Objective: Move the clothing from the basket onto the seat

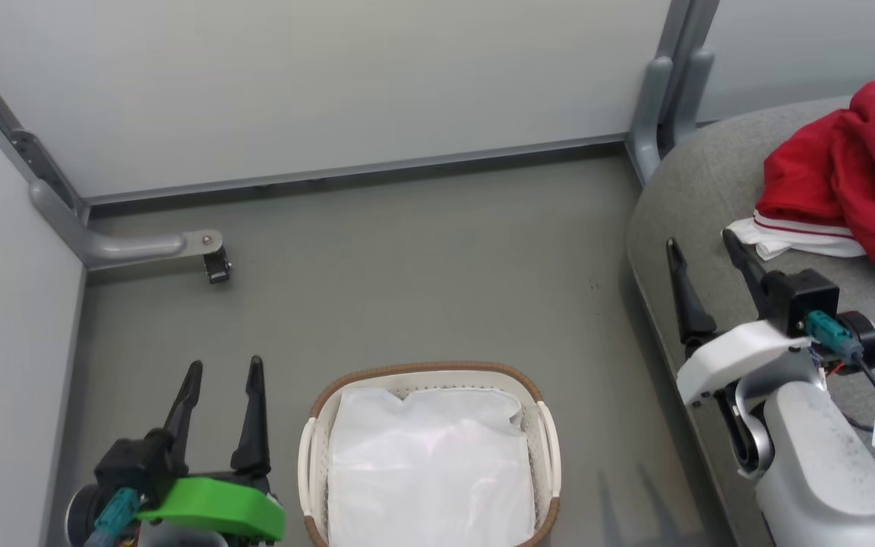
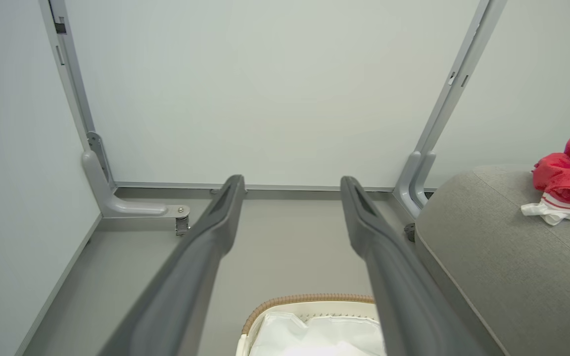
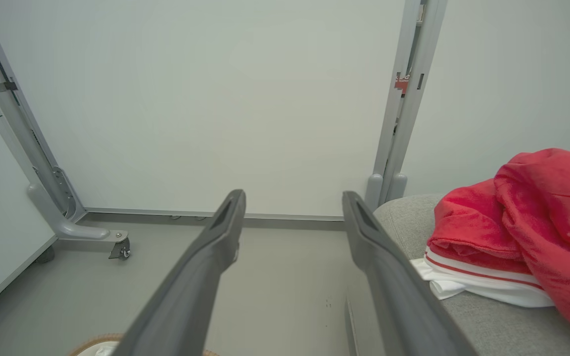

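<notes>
Your left gripper (image 1: 225, 363) and right gripper (image 1: 701, 239) stood spread, empty. Clothing (image 1: 855, 175) lay on the seat (image 1: 696, 197); the basket (image 1: 426, 371) held its liner (image 1: 430, 463). Transfer looked finished, so you probably needed a retract.

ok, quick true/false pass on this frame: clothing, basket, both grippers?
1. The clothing lies on the seat. True.
2. A red garment fills the basket. False: its white liner is what shows inside.
3. The left gripper is shut on cloth. False: it is open and holds nothing.
4. The right gripper is open over the seat's edge. True.
5. The basket stands on the seat. False: it stands on the floor.
</notes>
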